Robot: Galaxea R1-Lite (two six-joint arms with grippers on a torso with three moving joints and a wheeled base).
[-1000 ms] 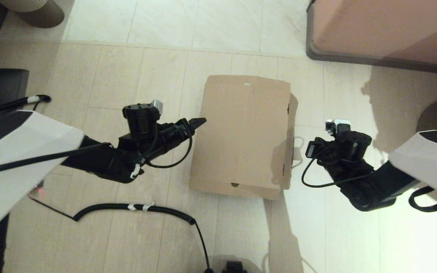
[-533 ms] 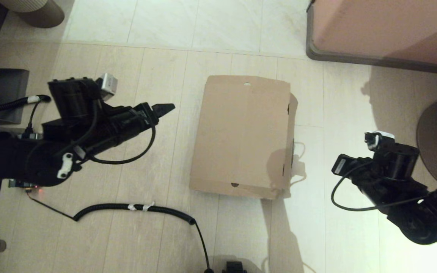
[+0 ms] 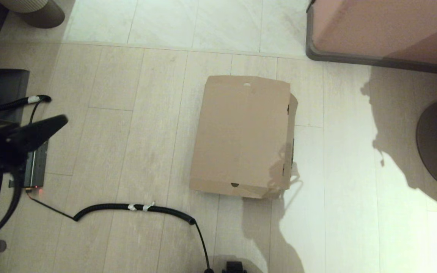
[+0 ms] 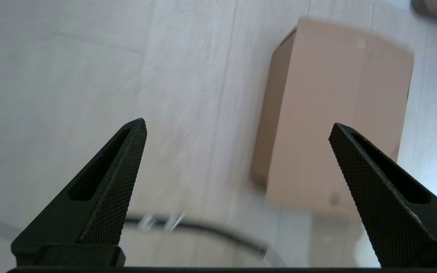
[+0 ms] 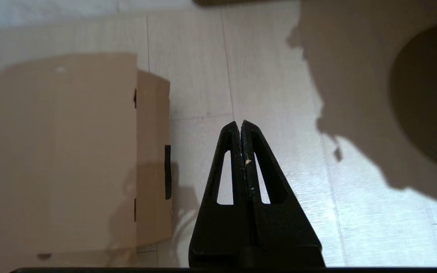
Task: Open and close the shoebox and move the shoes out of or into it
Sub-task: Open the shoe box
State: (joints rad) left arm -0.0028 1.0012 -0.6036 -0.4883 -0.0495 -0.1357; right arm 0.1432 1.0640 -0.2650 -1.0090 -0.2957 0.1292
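One closed shoebox (image 3: 243, 132) on pale plank floor (image 3: 135, 151).

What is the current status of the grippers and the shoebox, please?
Left gripper open, empty. Right gripper shut, empty. Shoebox closed on floor, untouched. Coiled cable nearby, not blocking.

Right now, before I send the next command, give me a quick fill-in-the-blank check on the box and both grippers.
1. The shoebox lies on the floor with its lid ____.
2. The left gripper has its fingers ____, with nothing between them.
3. The right gripper has its fingers ____, apart from the shoebox.
4. The coiled black cable lies on the ____.

Missing words: closed; open; shut; floor
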